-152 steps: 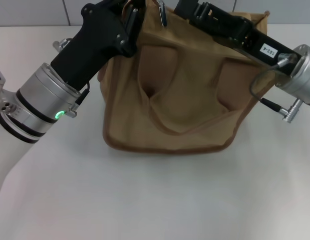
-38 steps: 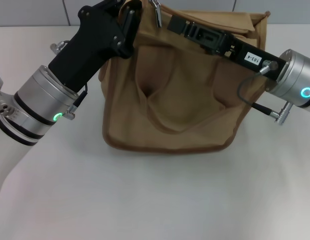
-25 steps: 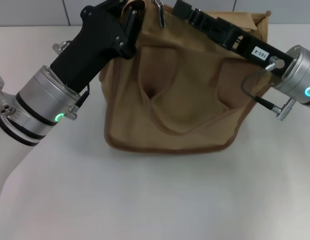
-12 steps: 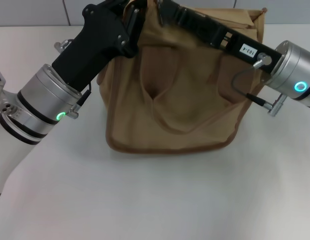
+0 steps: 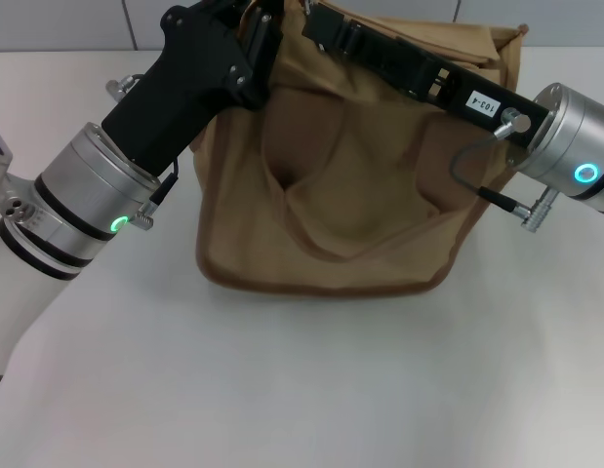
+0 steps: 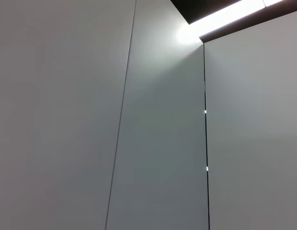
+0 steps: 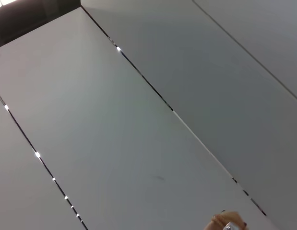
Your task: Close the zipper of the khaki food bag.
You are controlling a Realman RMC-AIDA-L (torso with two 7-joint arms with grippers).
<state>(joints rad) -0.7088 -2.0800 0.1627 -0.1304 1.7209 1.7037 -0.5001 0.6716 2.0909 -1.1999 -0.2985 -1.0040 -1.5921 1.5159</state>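
We see the khaki food bag (image 5: 341,185) standing on the white table (image 5: 302,390), its front face toward us and its top panel at the far, twelve o'clock edge of the head view. The zipper runs along that top panel from nine o'clock to three o'clock, but both arms cover it and we cannot make out the line itself or its pull.

Our left gripper (image 5: 245,27) sits at the bag's upper corner at about eleven o'clock, up against the cloth there; we cannot tell whether its fingers are spread or pinching the fabric. Our right gripper (image 5: 316,19) reaches in from three o'clock, its long black body lying across the top of the bag, its tip ending close beside the left one near twelve o'clock. Its fingers are also hidden, so we cannot tell their state.

What the coming move turns on, as we judge it, is the zipper's long axis: it lies nearly along the right arm's own reach. The two grippers are almost together at the nine o'clock end, so the right is placed to draw the pull along that line while the left steadies the corner.

Both wrist views show mostly grey wall panels, with a bit of tan cloth at the bottom edge of the right one.
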